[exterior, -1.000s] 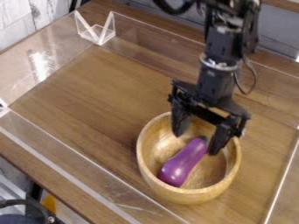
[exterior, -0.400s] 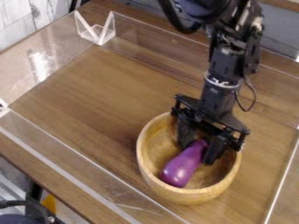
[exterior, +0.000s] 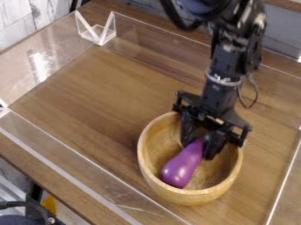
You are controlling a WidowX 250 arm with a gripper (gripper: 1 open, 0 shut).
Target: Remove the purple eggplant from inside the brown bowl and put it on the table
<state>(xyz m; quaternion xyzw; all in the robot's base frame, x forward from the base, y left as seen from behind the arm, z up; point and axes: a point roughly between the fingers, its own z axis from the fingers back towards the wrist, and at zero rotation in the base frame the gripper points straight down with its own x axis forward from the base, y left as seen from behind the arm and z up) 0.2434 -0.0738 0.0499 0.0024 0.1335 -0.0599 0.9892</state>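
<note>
The purple eggplant (exterior: pixel 186 164) lies slanted inside the brown bowl (exterior: pixel 153 149), near its middle, so the tool (exterior: pixel 207 141) reaches steeply down over the eggplant's upper end, fingers straddling it, partly open. Whether they grip yet I cannot tell. The surrounding worktop (exterior: pixel 106 97) offers space for setting it down.
</note>
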